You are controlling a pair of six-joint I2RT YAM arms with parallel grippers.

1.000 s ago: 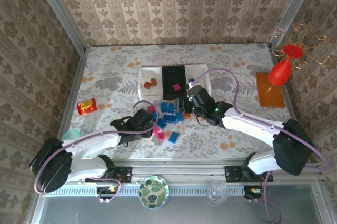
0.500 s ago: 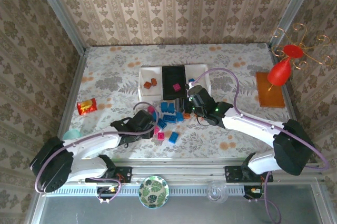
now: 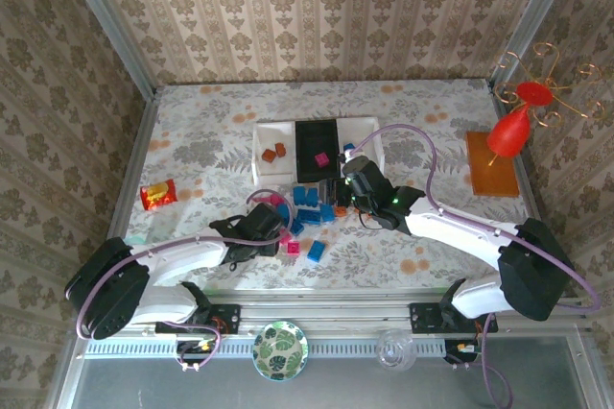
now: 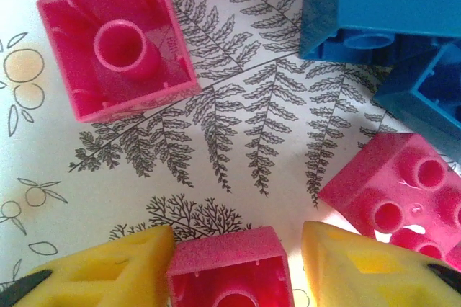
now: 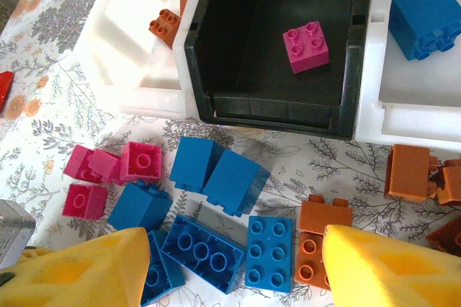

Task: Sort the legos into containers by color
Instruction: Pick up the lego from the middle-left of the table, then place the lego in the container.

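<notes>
On the fern-print tablecloth (image 4: 238,127), under the left gripper (image 4: 238,238): a pink lego (image 4: 230,271), hollow side up, sitting between the two yellow fingers (image 4: 108,278). Hemmed in closely on both flanks, with a bright sliver showing on its right side (cannot tell whether clamped or merely bracketed). Just beyond and apart from it: a second hollow-up pink brick (image 4: 115,40), a studs-up pink brick (image 4: 403,192), and blue legos (image 4: 382,4) at the upper right. Seen from above, all of this at the left edge of the loose pile (image 3: 307,212) near the table's middle. Over the pile's far side, the right gripper (image 5: 236,242): released, yellow fingers spread wide, nothing between them, hanging above blue and brown-orange legos (image 5: 324,215) on the cloth. Directly past that, three containers side by side: left white tray (image 5: 137,55) with two brown legos (image 5: 164,26) inside, black tray (image 5: 274,109) in the middle with one magenta lego (image 5: 306,46) studs up, right white tray (image 5: 403,116) with one blue brick (image 5: 426,17). Loose in front of the trays: pink cluster (image 5: 115,170) at left, blue in the centre, brown-orange at right. Well apart, toward the left table edge, a red-yellow packet (image 3: 158,195).
</notes>
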